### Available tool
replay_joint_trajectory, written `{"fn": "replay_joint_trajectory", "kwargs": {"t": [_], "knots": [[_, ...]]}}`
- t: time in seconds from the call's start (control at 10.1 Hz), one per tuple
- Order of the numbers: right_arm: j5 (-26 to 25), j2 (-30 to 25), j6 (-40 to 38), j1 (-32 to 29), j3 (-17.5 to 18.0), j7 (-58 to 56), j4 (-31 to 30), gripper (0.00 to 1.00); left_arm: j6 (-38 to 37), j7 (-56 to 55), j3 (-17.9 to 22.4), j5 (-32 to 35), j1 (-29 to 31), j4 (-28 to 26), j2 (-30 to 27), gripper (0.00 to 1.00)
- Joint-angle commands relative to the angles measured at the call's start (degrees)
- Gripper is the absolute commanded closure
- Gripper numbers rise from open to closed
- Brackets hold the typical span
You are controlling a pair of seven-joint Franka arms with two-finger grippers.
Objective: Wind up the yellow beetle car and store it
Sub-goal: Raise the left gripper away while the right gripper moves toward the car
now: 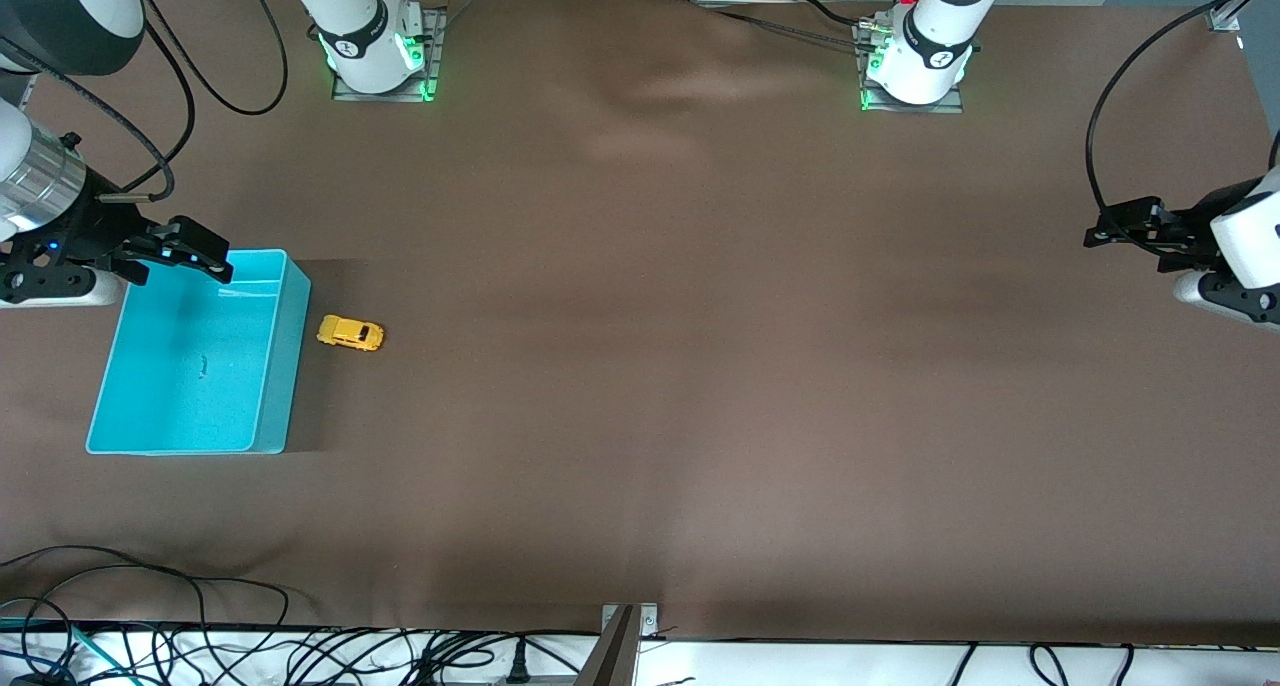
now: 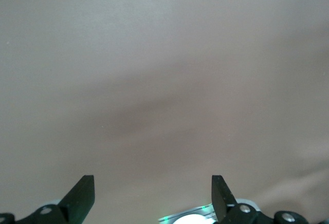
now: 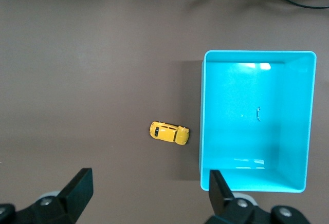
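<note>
Turquoise bin [image 1: 280,366] beside yellow beetle car [image 1: 351,333], both end effectors [image 1: 190,251] [image 1: 1125,228] spread, holding nothing

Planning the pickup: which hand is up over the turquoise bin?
The right hand, over the bin's rim; the left hand hangs over bare table.

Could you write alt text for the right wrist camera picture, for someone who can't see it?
A tiny yellow beetle car sits on a brown table beside an empty turquoise bin, not touching it. The right gripper hangs above with its two black fingers apart, holding nothing.
</note>
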Motion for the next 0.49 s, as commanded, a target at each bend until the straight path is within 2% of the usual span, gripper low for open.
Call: {"fn": "replay_joint_trajectory", "kwargs": {"t": [0.0, 0.1, 0.2, 0.39], "knots": [[0.58, 0.14, -0.36, 0.06, 0.08, 0.3, 0.31, 0.0, -0.88, -8.5, 5.5, -0.62, -8.17, -1.59, -4.49, 0.0], [0.76, 0.58, -0.45, 0.06, 0.08, 0.04, 0.31, 0.0, -0.09, -8.88, 11.55, -1.14, -13.62, -2.64, -5.73, 0.0], [0.24, 0.58, -1.14, 0.15, 0.34, -1.36, 0.13, 0.0, 0.26, -8.62, 15.53, -2.02, -16.38, -3.08, -7.13, 0.0], [-0.38, 0.93, -1.59, 1.2, 0.78, -1.81, 0.22, 0.0, 5.5, -8.53, 19.59, -2.38, -19.03, -12.0, -14.31, 0.0]]}}
